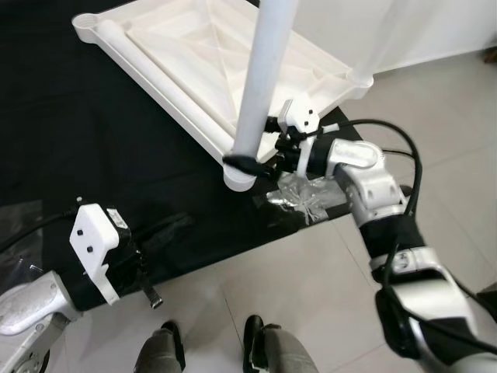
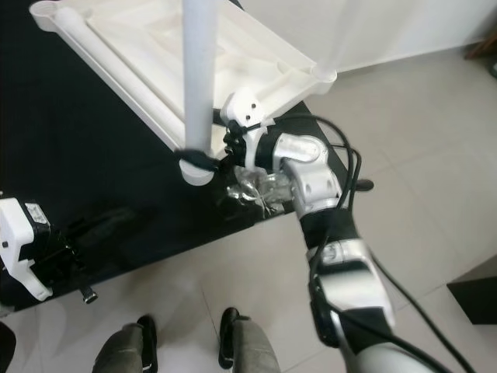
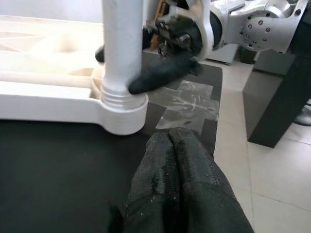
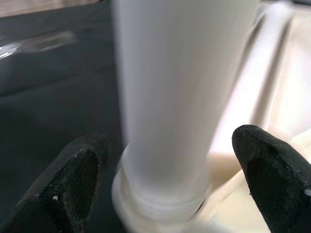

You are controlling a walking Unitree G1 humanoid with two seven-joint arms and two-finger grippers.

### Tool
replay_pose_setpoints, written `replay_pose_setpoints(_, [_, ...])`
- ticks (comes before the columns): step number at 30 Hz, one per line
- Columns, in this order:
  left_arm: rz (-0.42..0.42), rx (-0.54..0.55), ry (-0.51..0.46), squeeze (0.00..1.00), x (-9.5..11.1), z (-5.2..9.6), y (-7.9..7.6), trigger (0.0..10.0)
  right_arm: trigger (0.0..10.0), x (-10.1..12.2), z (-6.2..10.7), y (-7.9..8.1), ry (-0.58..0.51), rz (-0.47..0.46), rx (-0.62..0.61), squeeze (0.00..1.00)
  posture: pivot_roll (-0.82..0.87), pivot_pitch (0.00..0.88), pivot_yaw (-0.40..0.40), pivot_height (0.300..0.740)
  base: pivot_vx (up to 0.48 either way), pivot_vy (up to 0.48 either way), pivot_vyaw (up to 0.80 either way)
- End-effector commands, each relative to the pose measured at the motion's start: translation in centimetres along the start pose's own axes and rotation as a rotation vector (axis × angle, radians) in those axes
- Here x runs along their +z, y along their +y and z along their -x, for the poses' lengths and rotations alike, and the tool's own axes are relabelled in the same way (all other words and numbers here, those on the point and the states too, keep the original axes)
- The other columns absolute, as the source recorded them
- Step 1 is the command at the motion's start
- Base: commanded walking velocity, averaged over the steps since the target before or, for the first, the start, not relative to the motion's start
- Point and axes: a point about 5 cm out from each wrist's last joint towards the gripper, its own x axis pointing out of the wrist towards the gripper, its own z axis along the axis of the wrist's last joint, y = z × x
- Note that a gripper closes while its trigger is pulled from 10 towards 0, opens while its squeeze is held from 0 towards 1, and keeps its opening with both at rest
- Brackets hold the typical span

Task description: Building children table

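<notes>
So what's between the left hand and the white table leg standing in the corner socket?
Bare black cloth and a black finger of the right hand, per the left wrist view: the left hand points at the white plastic table leg with that finger partly in the way; crinkled clear tape lies off to the side.

Smooth white plastic tabletop (image 1: 233,62) and glossy white plastic leg (image 1: 264,78); matt black cloth mat (image 1: 85,132); crinkled shiny clear tape (image 1: 299,196); pale polished floor tiles (image 1: 450,124).

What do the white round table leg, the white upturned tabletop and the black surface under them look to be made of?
White round table leg: likely moulded plastic, smooth and satin, with a ridged collar at its base. White upturned tabletop: same plastic look, shown by moulded ribs. Black surface: matt, possibly fabric or a mat; uncertain.
</notes>
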Motion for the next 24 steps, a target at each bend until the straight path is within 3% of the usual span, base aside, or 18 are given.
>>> replay_pose_setpoints(1, [0.017, -0.011, 0.002, 0.0, -0.1, 0.1, -0.5, 10.0, 10.0, 0.5, -0.1, -0.2, -0.022, -0.007, 0.09, 0.0, 0.13, 0.317, -0.146, 0.74, 0.0, 0.0, 0.0])
replay_pose_setpoints(2, [0.015, -0.009, 0.002, 0.0, -0.1, 0.1, -0.5, 10.0, 6.6, 0.8, -0.2, -0.5, -0.033, -0.018, 0.114, 0.0, 0.13, 0.319, -0.147, 0.74, 0.0, 0.0, 0.0])
replay_pose_setpoints(3, [0.015, -0.009, 0.002, 0.0, -0.1, 0.1, -0.5, 10.0, 6.6, 0.8, -0.2, -0.5, -0.033, -0.018, 0.114, 0.0, 0.13, 0.319, -0.147, 0.74, 0.0, 0.0, 0.0])
replay_pose_setpoints(4, [0.012, -0.007, 0.002, 0.0, 0.1, 0.2, -0.5, 10.0, 0.9, 1.1, -0.4, -0.6, -0.04, -0.019, 0.14, 0.0, 0.13, 0.321, -0.149, 0.74, 0.0, 0.0, 0.0])
replay_pose_setpoints(5, [0.012, -0.007, 0.002, 0.0, 0.1, 0.2, -0.5, 10.0, 0.9, 1.1, -0.4, -0.6, -0.04, -0.019, 0.14, 0.0, 0.13, 0.321, -0.149, 0.74, 0.0, 0.0, 0.0])
replay_pose_setpoints(6, [0.01, -0.006, 0.001, 0.0, 0.1, 0.3, -0.5, 10.0, 0.0, 1.4, -0.6, -0.7, -0.045, -0.021, 0.161, 0.0, 0.13, 0.321, -0.149, 0.74, 0.0, 0.0, 0.0])
replay_pose_setpoints(18, [0.013, -0.003, 0.002, 0.0, 0.3, 0.5, -0.8, 10.0, 0.0, 2.5, -0.9, -1.3, -0.107, -0.025, 0.238, 0.0, 0.12, 0.335, -0.164, 0.74, 0.0, 0.0, 0.0])
replay_pose_setpoints(23, [0.015, -0.005, 0.003, 0.0, 0.3, 0.4, -0.8, 10.0, 0.0, 0.9, -0.8, -0.4, -0.11, -0.04, 0.213, 0.0, 0.11, 0.339, -0.168, 0.74, 0.0, 0.0, 0.0])
replay_pose_setpoints(24, [0.017, -0.007, 0.004, 0.0, 0.2, 0.4, -0.8, 10.0, 0.0, -0.1, -1.1, 0.2, -0.102, -0.036, 0.147, 0.0, 0.1, 0.34, -0.175, 0.74, 0.0, 0.0, 0.0])
